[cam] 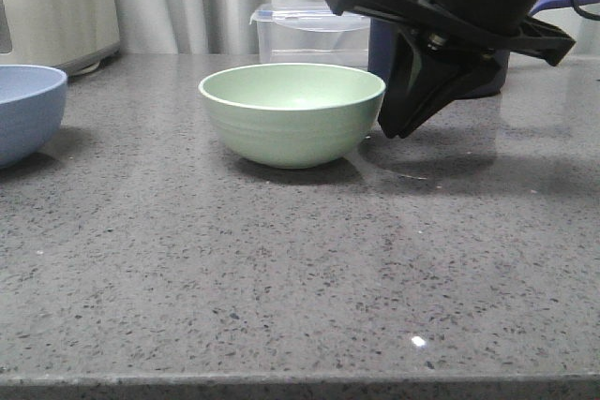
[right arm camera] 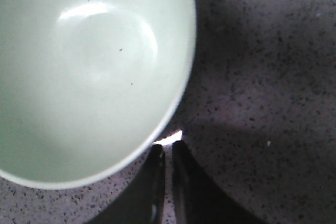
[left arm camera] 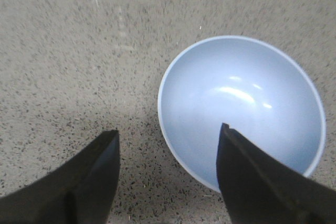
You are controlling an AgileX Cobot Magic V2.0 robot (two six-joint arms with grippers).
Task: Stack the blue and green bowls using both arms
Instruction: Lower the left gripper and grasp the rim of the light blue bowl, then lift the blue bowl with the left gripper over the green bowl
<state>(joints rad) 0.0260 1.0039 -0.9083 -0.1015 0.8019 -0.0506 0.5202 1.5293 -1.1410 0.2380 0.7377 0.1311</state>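
Observation:
The green bowl (cam: 292, 114) stands upright in the middle of the grey speckled counter and takes up the left part of the right wrist view (right arm camera: 89, 72). My right gripper (cam: 398, 130) is shut and empty, tips low beside the bowl's right side, just outside the rim (right arm camera: 168, 146). The blue bowl (cam: 23, 110) stands at the far left, cut off by the frame edge. In the left wrist view it (left arm camera: 247, 108) lies below my left gripper (left arm camera: 169, 129), which is open and above it. One finger (left arm camera: 252, 177) is over the bowl's inside, the other (left arm camera: 94, 177) over the counter, with the rim between them.
A clear lidded plastic container (cam: 314, 30) and a dark navy pot (cam: 380, 44) stand behind the green bowl and right arm. A white appliance (cam: 56, 7) sits at the back left. The counter's front edge (cam: 300, 383) runs along the bottom.

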